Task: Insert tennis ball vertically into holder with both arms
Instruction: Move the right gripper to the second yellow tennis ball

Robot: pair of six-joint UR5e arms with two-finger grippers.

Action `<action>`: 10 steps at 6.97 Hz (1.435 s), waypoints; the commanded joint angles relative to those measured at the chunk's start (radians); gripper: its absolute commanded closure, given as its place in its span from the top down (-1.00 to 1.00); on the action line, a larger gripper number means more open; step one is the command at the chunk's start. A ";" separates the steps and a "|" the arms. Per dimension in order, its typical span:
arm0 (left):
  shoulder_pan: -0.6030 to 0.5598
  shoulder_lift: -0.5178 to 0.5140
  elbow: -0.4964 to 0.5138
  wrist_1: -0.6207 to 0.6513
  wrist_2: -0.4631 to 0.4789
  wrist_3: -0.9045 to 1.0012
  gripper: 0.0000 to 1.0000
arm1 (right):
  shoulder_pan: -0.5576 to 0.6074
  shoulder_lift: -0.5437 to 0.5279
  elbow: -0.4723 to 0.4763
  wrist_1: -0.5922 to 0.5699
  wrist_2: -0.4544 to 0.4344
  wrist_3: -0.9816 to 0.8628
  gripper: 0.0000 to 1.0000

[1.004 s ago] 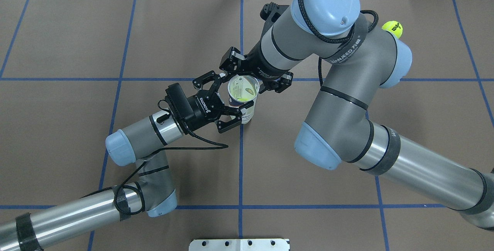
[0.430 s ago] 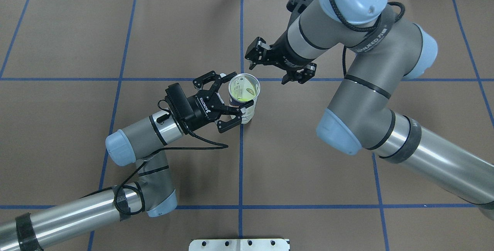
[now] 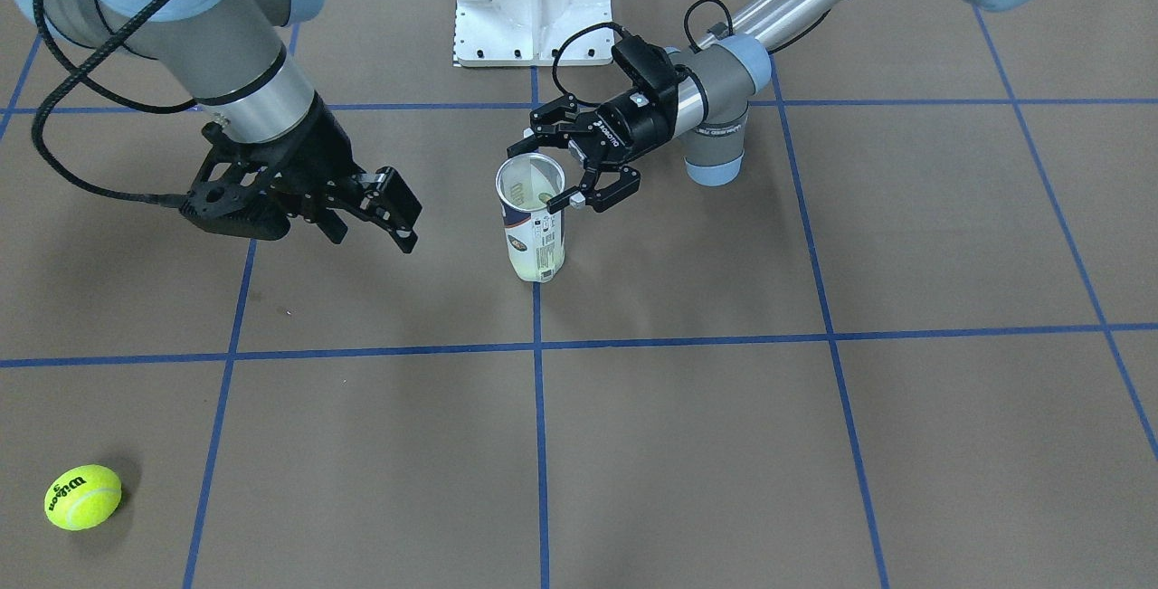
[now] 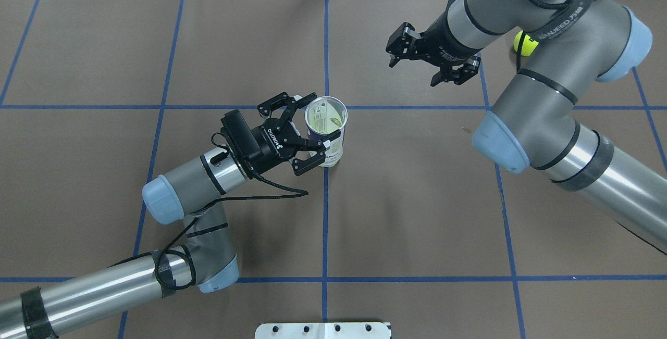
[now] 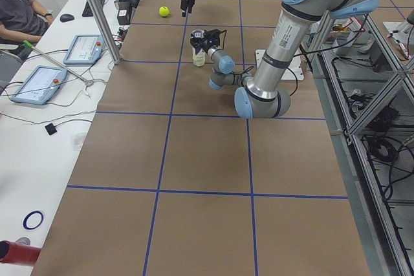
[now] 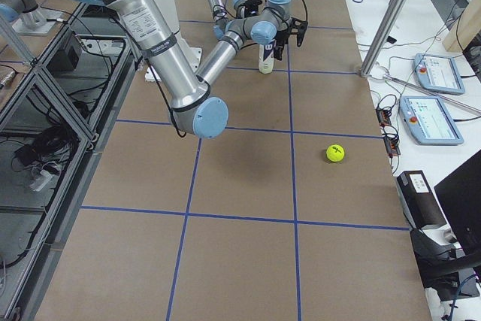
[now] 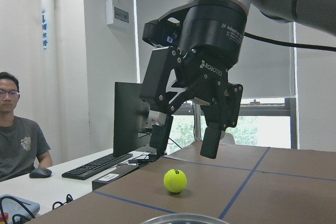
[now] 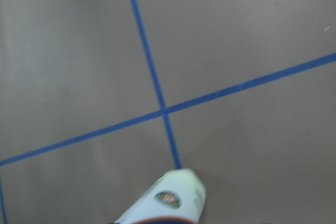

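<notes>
Clear plastic under a silver rim: your can point(image 3: 534, 236) stands upright at the middle of the brown-papered table point(image 3: 814, 444), on a blue tape line point(image 3: 536, 444), with its mouth open to the ceiling. Something yellow-green shows at its bottom. I take that for a ball already inside, though the label hides most of it.

Your left gripper point(image 3: 537, 176) comes in level and has its jaws around the can just under the rim, one finger behind and one in front. Both look to be touching, so I read it as pinching the can. Your right gripper point(image 4: 417, 68) hangs in the air, well apart from the can, its jaws spread with nothing between them; the left wrist view shows that gap plainly.

A loose tennis ball point(image 3: 82, 497) lies on the table on the robot's right, toward the far edge from its base and well apart from the can. In the overhead view the right arm half hides it.

The step in hand, as I judge it, is fetching that ball. Next you need to bring the right gripper over it, lower until the spread fingers straddle it, and close. Then carry it above the can's mouth, line it up and drop it straight down. Have the left grip hold firm, since a nudge at the rim could tip the can.
</notes>
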 commanded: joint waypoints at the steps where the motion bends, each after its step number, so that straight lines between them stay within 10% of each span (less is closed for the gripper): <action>1: 0.000 0.000 0.000 0.002 0.019 0.000 0.77 | 0.078 -0.068 -0.047 0.000 0.000 -0.188 0.83; 8: 0.000 -0.002 0.009 0.014 0.034 0.002 0.78 | 0.210 -0.072 -0.382 0.015 -0.017 -0.575 0.82; 10: 0.000 -0.002 0.009 0.014 0.034 0.000 0.78 | 0.243 -0.057 -0.594 0.192 -0.059 -0.637 0.83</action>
